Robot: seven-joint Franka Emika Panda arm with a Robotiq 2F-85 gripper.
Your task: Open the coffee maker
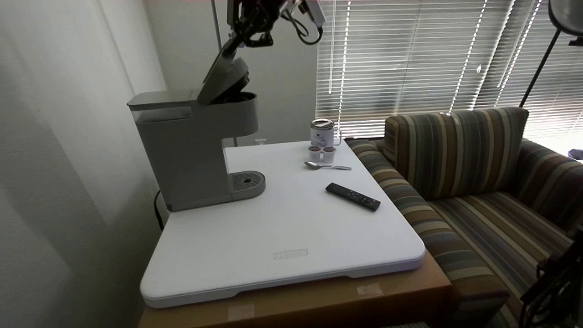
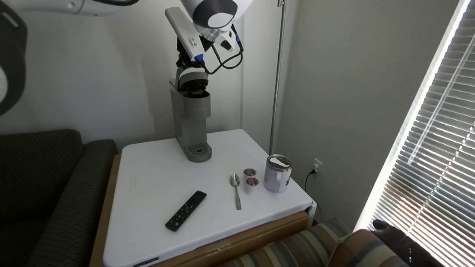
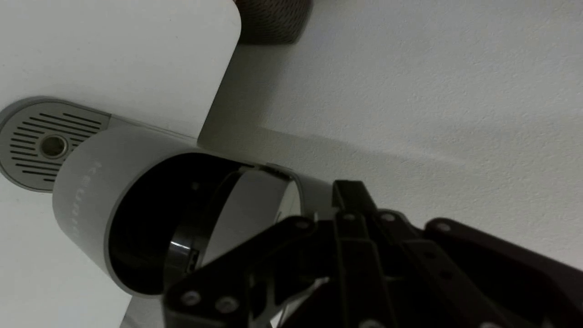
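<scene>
The gray coffee maker (image 1: 182,155) stands upright at the wall end of the white table, and it shows in an exterior view (image 2: 190,128) too. Its top lid (image 1: 224,78) is hinged up and tilted back, and the dark brew opening (image 3: 150,228) shows in the wrist view. My gripper (image 1: 231,45) is at the raised upper edge of the lid. In the wrist view the fingers (image 3: 354,197) look shut together, beside the lid's gray handle (image 3: 316,193). No object shows between the fingertips. The exact contact with the handle is hidden by the dark fingers.
On the white table (image 1: 282,218) lie a black remote (image 1: 353,197) and a spoon (image 1: 328,166). Two small pods (image 2: 251,184) stand next to a lidded mug (image 2: 277,174). A wall (image 1: 68,159) is close behind the machine. A striped armchair (image 1: 460,155) adjoins the table.
</scene>
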